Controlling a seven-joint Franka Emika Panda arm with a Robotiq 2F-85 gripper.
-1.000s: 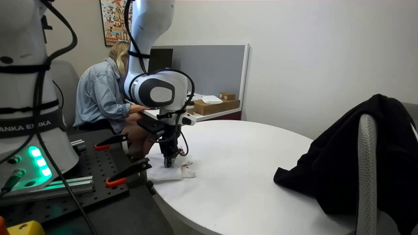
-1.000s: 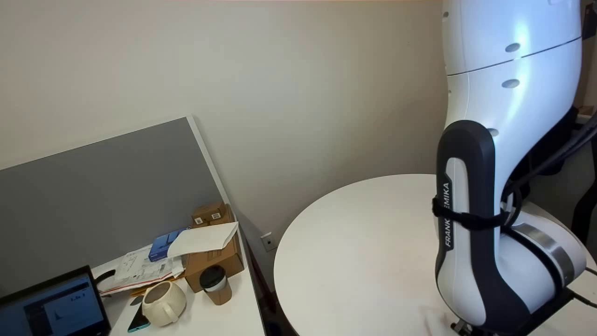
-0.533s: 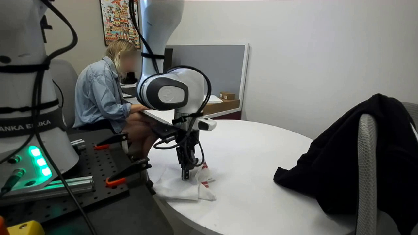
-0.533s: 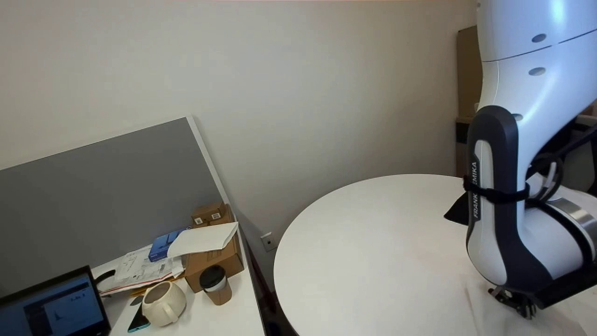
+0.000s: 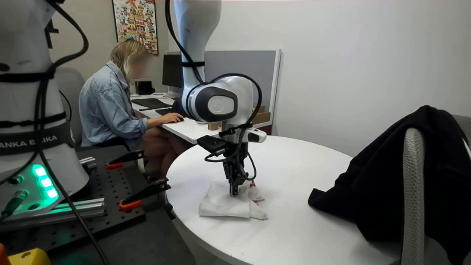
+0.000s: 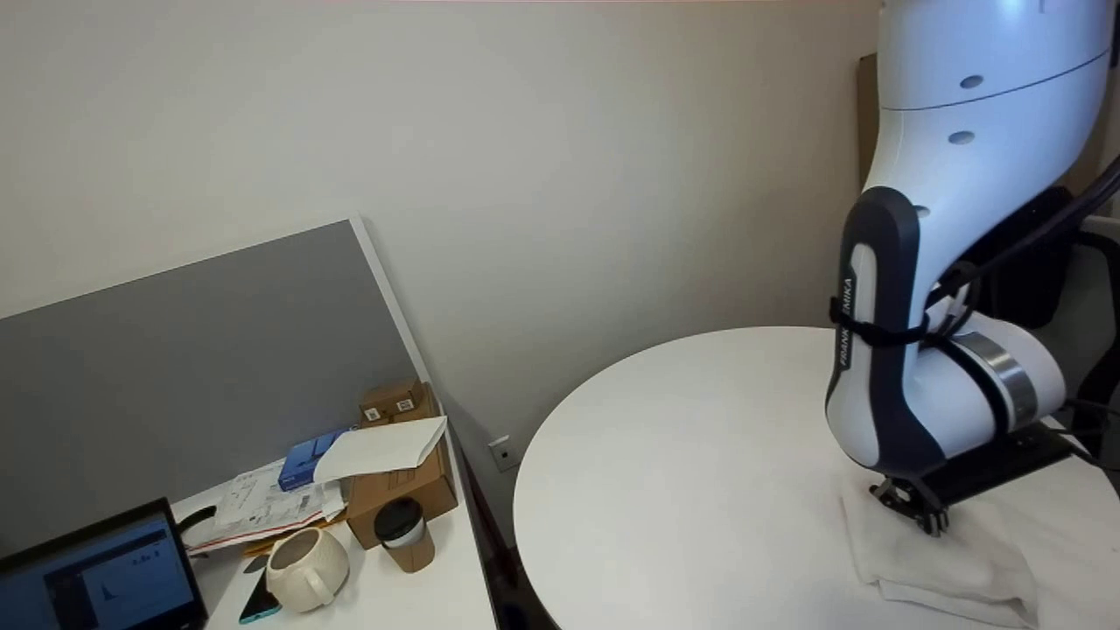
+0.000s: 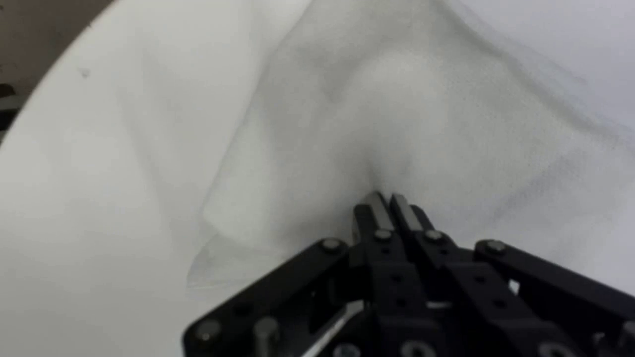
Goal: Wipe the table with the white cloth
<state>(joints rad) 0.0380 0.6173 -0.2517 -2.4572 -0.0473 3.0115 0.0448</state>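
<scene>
A white cloth (image 5: 223, 204) with red marks at one edge lies folded and crumpled on the round white table (image 5: 301, 206). My gripper (image 5: 234, 192) points down with its fingertips in the cloth's middle. In the wrist view the gripper's fingers (image 7: 387, 197) are nearly together, and the cloth (image 7: 317, 148) is drawn into creases at the tips. An exterior view also shows the cloth (image 6: 949, 564) flat under the gripper (image 6: 933, 523), near the right side of the table (image 6: 682, 455). The bit of cloth between the fingers is mostly hidden.
A black garment (image 5: 368, 191) hangs over a chair and reaches the table's edge. A person (image 5: 110, 99) sits at a desk behind the arm. The desk holds a mug (image 6: 308, 569), a paper cup (image 6: 405, 535) and boxes (image 6: 420, 481). Clamps (image 5: 147, 193) sit on the robot's mount.
My gripper and the cloth have slid together across the table, away from the robot's base. They first came nearer the table's front edge, then moved slightly back from it. The fingers stay on the cloth.
</scene>
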